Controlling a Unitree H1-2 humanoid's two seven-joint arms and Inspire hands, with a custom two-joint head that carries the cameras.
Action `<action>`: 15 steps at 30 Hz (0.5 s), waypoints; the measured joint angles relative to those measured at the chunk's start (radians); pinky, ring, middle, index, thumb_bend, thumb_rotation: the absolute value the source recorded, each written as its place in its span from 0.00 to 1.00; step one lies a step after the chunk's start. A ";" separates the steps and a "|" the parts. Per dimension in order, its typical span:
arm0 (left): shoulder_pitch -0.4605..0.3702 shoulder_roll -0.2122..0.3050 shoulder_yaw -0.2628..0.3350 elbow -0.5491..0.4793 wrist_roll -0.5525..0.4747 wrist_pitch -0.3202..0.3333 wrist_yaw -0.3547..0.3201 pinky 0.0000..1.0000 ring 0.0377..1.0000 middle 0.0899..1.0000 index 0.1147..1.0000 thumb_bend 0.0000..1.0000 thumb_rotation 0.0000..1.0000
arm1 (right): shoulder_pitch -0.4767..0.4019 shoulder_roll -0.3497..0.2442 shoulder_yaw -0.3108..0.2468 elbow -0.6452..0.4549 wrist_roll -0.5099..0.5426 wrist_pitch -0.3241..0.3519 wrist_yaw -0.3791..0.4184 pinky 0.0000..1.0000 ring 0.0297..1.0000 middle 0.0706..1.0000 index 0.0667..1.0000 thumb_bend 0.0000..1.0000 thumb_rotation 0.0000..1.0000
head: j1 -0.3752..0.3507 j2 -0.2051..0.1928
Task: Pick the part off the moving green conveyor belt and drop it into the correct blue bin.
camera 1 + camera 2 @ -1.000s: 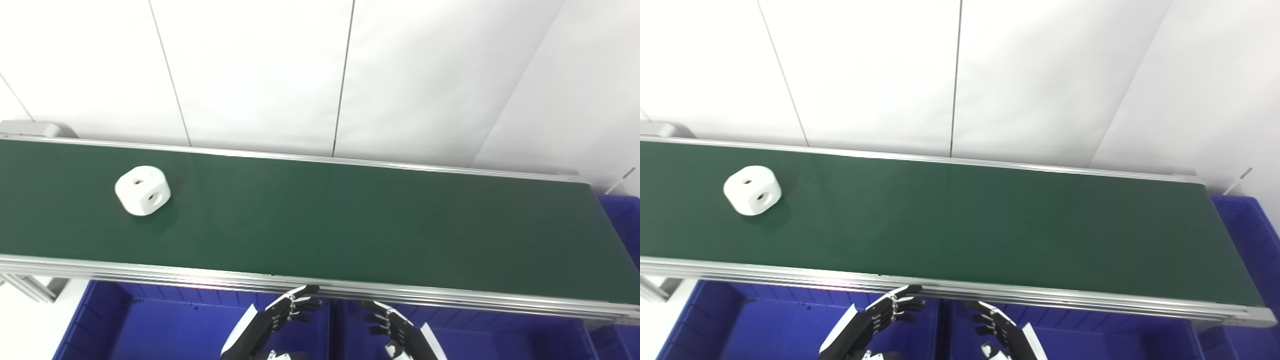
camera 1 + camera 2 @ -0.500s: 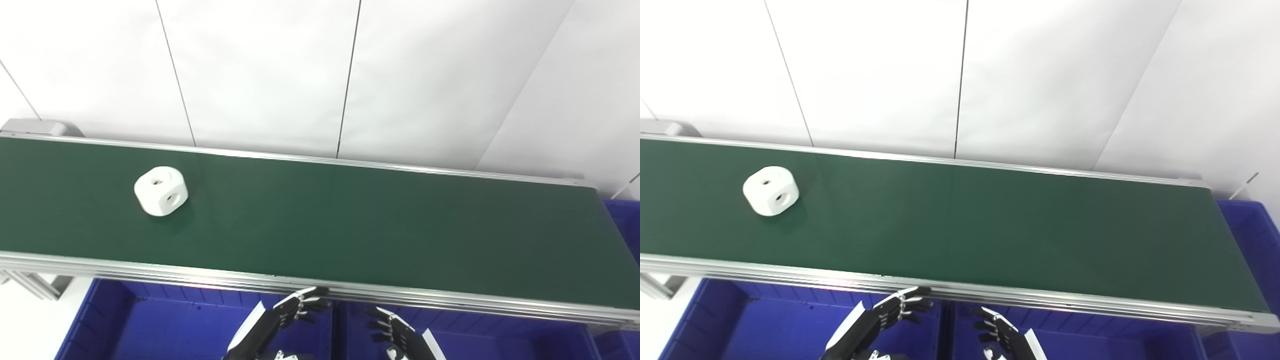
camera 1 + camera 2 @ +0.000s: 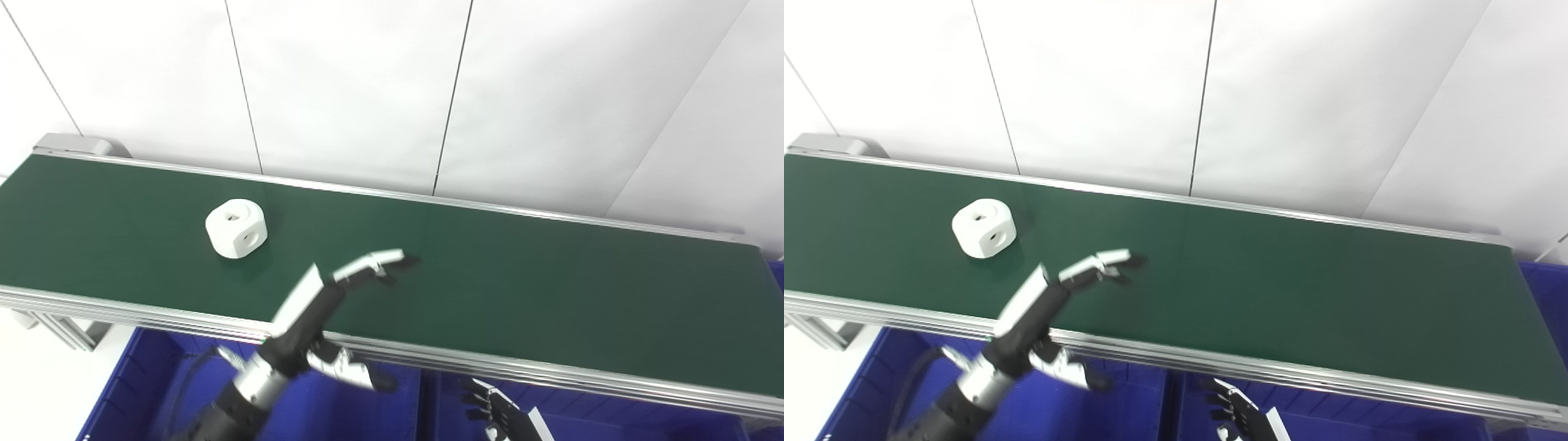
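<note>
Matt belt, bright rails, plastic all around.

I see the belt (image 3: 490,275) as a dark green, matt, smooth sheet, with rails (image 3: 429,361) of brushed silver metal that catch a pale shine. The part (image 3: 236,228) looks like white matt plastic, smooth, with rounded edges. The bins (image 3: 147,380) look like blue moulded plastic with a slight gloss. My left hand (image 3: 324,306) shows white and black hard shells with a metal wrist. The wall (image 3: 367,92) looks smooth, white and matt.
</note>
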 measured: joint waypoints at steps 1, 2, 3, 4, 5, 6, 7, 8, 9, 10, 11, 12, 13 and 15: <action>-0.018 0.003 0.015 0.001 0.027 -0.001 0.012 0.71 0.83 0.85 0.82 0.93 0.63 | -0.001 0.000 0.001 0.003 0.000 0.000 0.000 0.72 0.79 0.84 0.80 0.85 0.98 | 0.000 -0.002; -0.037 0.006 0.029 0.003 0.056 -0.001 0.025 0.72 0.84 0.86 0.84 0.91 0.64 | -0.001 0.001 0.001 0.006 0.000 0.000 0.000 0.71 0.79 0.84 0.80 0.85 0.99 | 0.000 -0.003; -0.051 0.007 0.042 0.008 0.087 -0.002 0.033 0.73 0.85 0.87 0.84 0.90 0.64 | -0.002 0.001 0.001 0.009 0.000 0.000 0.000 0.71 0.79 0.84 0.80 0.85 0.99 | 0.000 -0.005; -0.067 0.007 0.057 0.015 0.117 -0.002 0.046 0.73 0.85 0.87 0.84 0.89 0.61 | -0.002 0.001 0.002 0.012 0.000 0.000 0.000 0.71 0.78 0.84 0.80 0.85 0.99 | 0.000 -0.005; -0.085 0.007 0.071 0.028 0.144 -0.003 0.054 0.73 0.85 0.87 0.84 0.87 0.58 | -0.002 0.001 0.002 0.013 0.000 0.000 -0.001 0.71 0.78 0.84 0.80 0.85 0.99 | 0.002 -0.006; -0.099 0.008 0.083 0.039 0.165 -0.001 0.061 0.73 0.85 0.87 0.84 0.86 0.56 | -0.002 0.001 0.003 0.013 0.000 0.000 -0.001 0.71 0.78 0.84 0.80 0.85 0.99 | 0.002 -0.006; -0.113 0.008 0.097 0.050 0.187 0.000 0.068 0.73 0.85 0.87 0.85 0.86 0.54 | -0.002 0.001 0.003 0.013 0.000 0.000 -0.002 0.71 0.78 0.84 0.80 0.86 0.99 | 0.002 -0.008; -0.129 0.008 0.109 0.064 0.209 0.002 0.080 0.72 0.84 0.86 0.84 0.85 0.52 | -0.002 0.001 0.002 0.013 0.000 0.000 -0.002 0.70 0.78 0.84 0.80 0.86 0.99 | 0.003 -0.008; -0.145 0.008 0.121 0.082 0.244 0.010 0.091 0.70 0.83 0.86 0.84 0.84 0.50 | -0.002 0.001 0.002 0.013 0.000 0.000 -0.002 0.70 0.78 0.84 0.80 0.85 0.99 | 0.005 -0.009; -0.160 0.009 0.131 0.101 0.270 0.018 0.101 0.69 0.82 0.86 0.83 0.84 0.48 | -0.002 0.001 0.003 0.014 0.000 0.000 -0.002 0.70 0.78 0.84 0.80 0.85 0.98 | 0.006 -0.009; -0.175 0.012 0.142 0.119 0.294 0.025 0.109 0.67 0.82 0.85 0.83 0.83 0.47 | -0.003 0.001 0.003 0.014 0.000 0.000 -0.002 0.69 0.78 0.84 0.80 0.84 0.98 | 0.006 -0.008; -0.189 0.015 0.149 0.138 0.317 0.033 0.116 0.67 0.82 0.85 0.83 0.83 0.47 | -0.003 0.001 0.003 0.014 0.000 0.000 -0.002 0.69 0.77 0.83 0.80 0.84 0.98 | 0.006 -0.008; -0.200 0.019 0.153 0.153 0.339 0.046 0.124 0.66 0.81 0.85 0.83 0.83 0.46 | -0.003 0.000 0.003 0.013 0.000 0.000 -0.002 0.69 0.77 0.83 0.80 0.84 0.98 | 0.006 -0.008; -0.217 0.027 0.158 0.178 0.375 0.061 0.134 0.65 0.80 0.85 0.83 0.82 0.45 | -0.002 0.000 0.002 0.013 0.000 0.000 -0.002 0.70 0.78 0.83 0.80 0.85 0.98 | 0.006 -0.006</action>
